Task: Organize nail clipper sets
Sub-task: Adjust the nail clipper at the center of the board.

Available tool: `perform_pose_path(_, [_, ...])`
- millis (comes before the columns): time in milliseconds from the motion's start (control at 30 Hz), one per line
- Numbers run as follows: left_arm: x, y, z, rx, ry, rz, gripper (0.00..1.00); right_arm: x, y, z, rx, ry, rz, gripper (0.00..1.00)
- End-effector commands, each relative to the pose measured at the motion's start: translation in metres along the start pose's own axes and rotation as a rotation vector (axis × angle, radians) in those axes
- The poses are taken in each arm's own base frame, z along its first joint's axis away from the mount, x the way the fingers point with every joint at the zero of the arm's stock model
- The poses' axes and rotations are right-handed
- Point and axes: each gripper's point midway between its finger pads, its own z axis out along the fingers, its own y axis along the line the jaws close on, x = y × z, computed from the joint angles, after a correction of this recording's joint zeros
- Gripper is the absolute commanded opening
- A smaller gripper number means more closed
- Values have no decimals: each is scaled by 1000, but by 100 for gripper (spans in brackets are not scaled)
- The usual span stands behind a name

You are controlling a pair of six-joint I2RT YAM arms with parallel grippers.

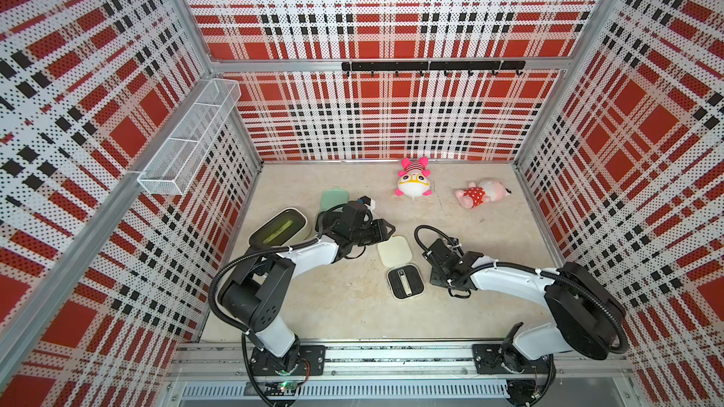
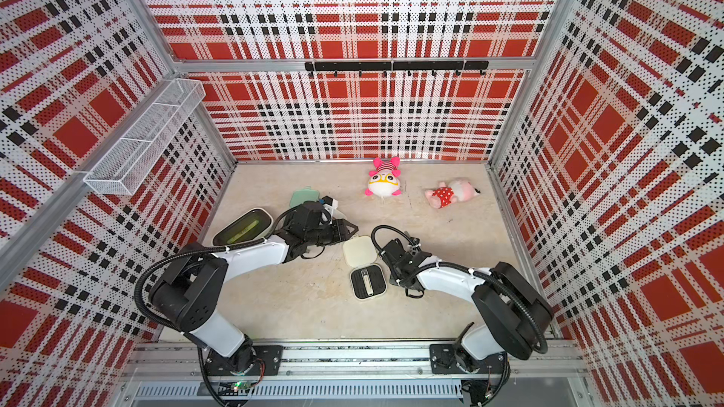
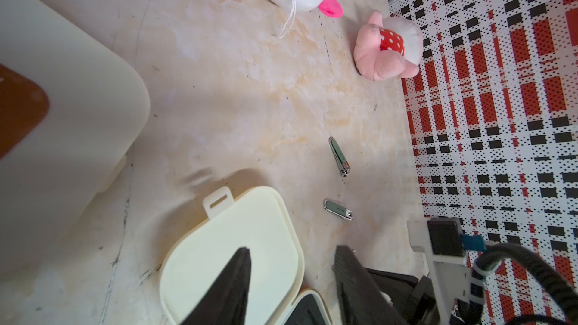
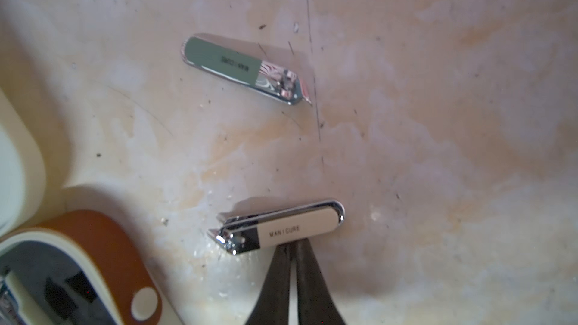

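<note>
Right gripper (image 4: 291,246) closed tight, its tips touching the cream clipper (image 4: 297,226) on the tabletop (image 4: 438,120); left gripper (image 3: 294,250) half apart over the cream case lid (image 3: 203,261), holding nothing

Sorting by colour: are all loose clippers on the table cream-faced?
No, two are green clippers, lying apart from the cream clipper marked MANICURE.

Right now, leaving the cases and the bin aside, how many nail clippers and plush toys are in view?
Nail clippers: 4 - two green-faced clippers, cream-faced clipper, fourth clipper inside open cream case
Plush toys: 2 - white plush, pink plush
Total: 6
</note>
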Motion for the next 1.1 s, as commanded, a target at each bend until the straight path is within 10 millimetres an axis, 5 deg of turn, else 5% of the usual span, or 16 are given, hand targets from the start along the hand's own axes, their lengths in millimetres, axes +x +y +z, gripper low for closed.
perform_pose_path(0, [1,4,3,-9,-3,-1,48,-11,16,0,-44,-9,-29,9])
perform_pose_path(233, [2,6,1,-17,-5,-5,48,-33,22,-22,-71,-69,-56,15])
perform_pose_path(500, [3,4,1,-16,-5,-6,48,-55,18,-12,-73,-72,-51,26])
perform_pose_path(1067, [5,3,1,-11,-2,-4,48,-49,3,18,-23,-11,-29,12])
